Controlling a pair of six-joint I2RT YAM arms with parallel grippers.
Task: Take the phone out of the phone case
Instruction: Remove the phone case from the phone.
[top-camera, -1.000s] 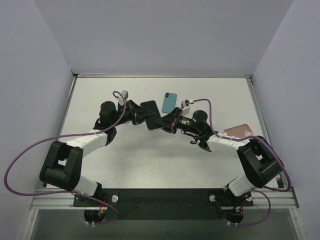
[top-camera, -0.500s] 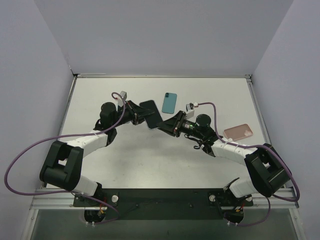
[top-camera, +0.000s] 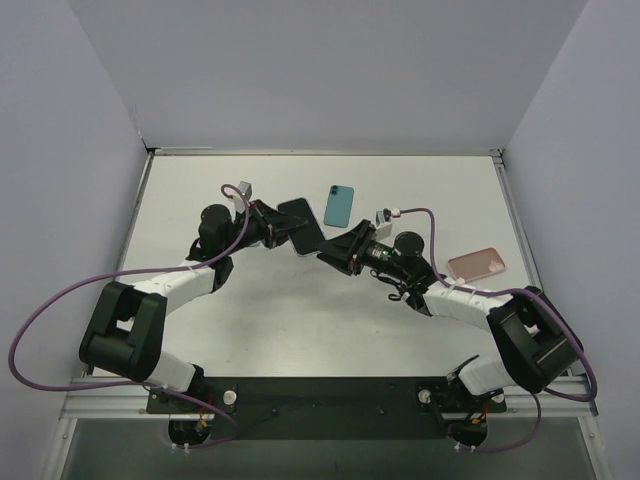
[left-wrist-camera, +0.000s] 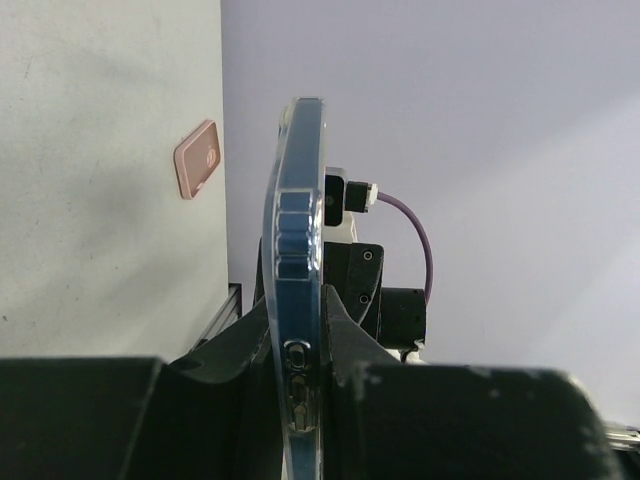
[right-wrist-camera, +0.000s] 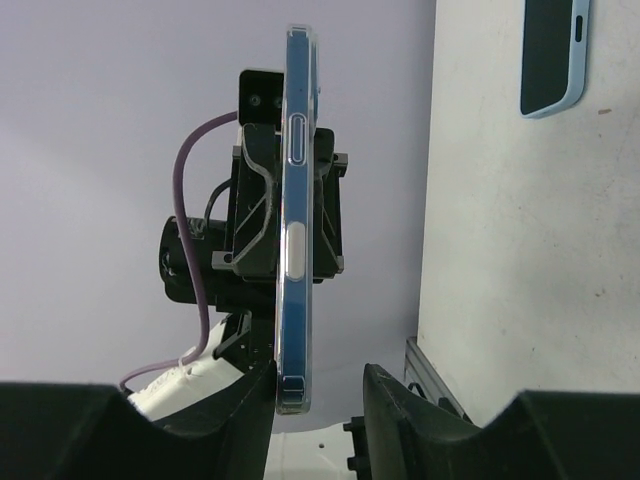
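Clear plastic case (left-wrist-camera: 298, 200) and the blue phone (right-wrist-camera: 298, 140) inside it hung just left of the teal phone (top-camera: 339, 205), clamped by the left gripper (left-wrist-camera: 300, 340). Round its end the right gripper (right-wrist-camera: 320, 380) stood partly open, gripping nothing. It looked stiff, slick and light; a case corner seemed best to peel.

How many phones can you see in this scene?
3. A clear-cased phone is held on edge in the left gripper above the table; a light blue phone lies flat just behind it; an empty pink phone case lies flat near the right edge. A third phone, with a dark screen, lies flat by the left gripper.
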